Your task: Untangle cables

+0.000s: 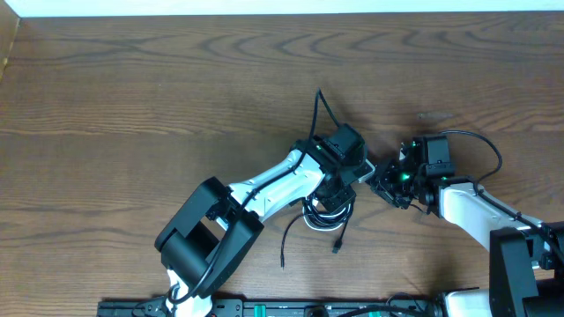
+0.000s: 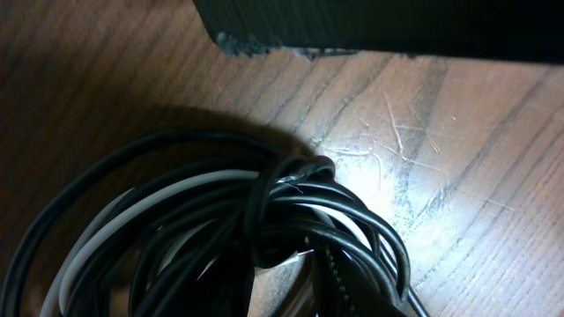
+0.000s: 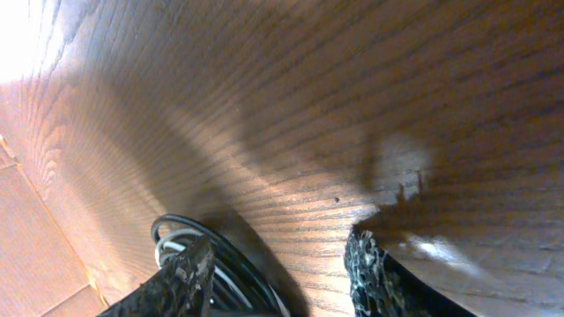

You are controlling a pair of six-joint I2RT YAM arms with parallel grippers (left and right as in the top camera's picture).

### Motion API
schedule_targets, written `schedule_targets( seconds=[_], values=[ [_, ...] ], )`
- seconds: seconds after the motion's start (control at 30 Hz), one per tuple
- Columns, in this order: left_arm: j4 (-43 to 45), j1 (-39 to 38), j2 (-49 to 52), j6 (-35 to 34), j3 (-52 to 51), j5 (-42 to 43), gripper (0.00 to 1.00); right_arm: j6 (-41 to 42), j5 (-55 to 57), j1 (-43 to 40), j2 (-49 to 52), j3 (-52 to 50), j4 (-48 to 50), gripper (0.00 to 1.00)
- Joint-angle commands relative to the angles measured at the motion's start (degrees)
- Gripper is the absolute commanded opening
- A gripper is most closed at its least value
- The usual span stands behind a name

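The cables lie in one tangled coil (image 1: 322, 211) at mid table, black loops (image 2: 176, 202) wound with a white strand (image 2: 97, 238). Loose black ends trail toward the front (image 1: 285, 244). My left gripper (image 1: 337, 190) is down on the coil. In its wrist view the bundle fills the space at the jaws (image 2: 291, 282), beside a ridged finger (image 2: 333, 269), and it is part open. My right gripper (image 1: 381, 182) stands just right of the coil, open (image 3: 278, 277), with bare wood between its fingers (image 3: 370, 273). The coil's edge (image 3: 247, 281) shows behind the left finger.
A black block (image 2: 379, 22) with a rough edge hangs at the top of the left wrist view, close to the coil. The wooden table (image 1: 132, 106) stretches left and back. The arms' bases and a dark rail (image 1: 264, 308) line the front edge.
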Motion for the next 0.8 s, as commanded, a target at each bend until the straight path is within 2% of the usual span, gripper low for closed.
schedule_targets(
  seconds=[0.0, 0.13, 0.27, 0.53, 0.77],
  values=[
    [0.7, -0.3, 1.4, -0.3, 0.5, -0.6, 0.29, -0.1, 9.8, -0.2, 2.8, -3.1, -1.6, 0.49],
    [0.3, -0.3, 0.5, -0.7, 0.6, -0.6, 0.29, -0.3, 9.8, -0.2, 2.8, -3.1, -1.6, 0.49],
    [-0.2, -0.3, -1.4, -0.7, 0.7, -1.0, 0.36, -0.7, 10.2, -0.2, 2.8, -3.1, -1.4, 0.51],
    [0.1, -0.3, -4.4, -1.0, 0.7, -1.9, 0.37, -0.7, 15.7, -0.2, 2.8, -3.1, -2.0, 0.57],
    [0.6, -0.2, -5.0, -4.2, 0.7, -7.5, 0.37, -0.3, 19.5, -0.2, 2.8, -3.1, -2.6, 0.61]
  ],
)
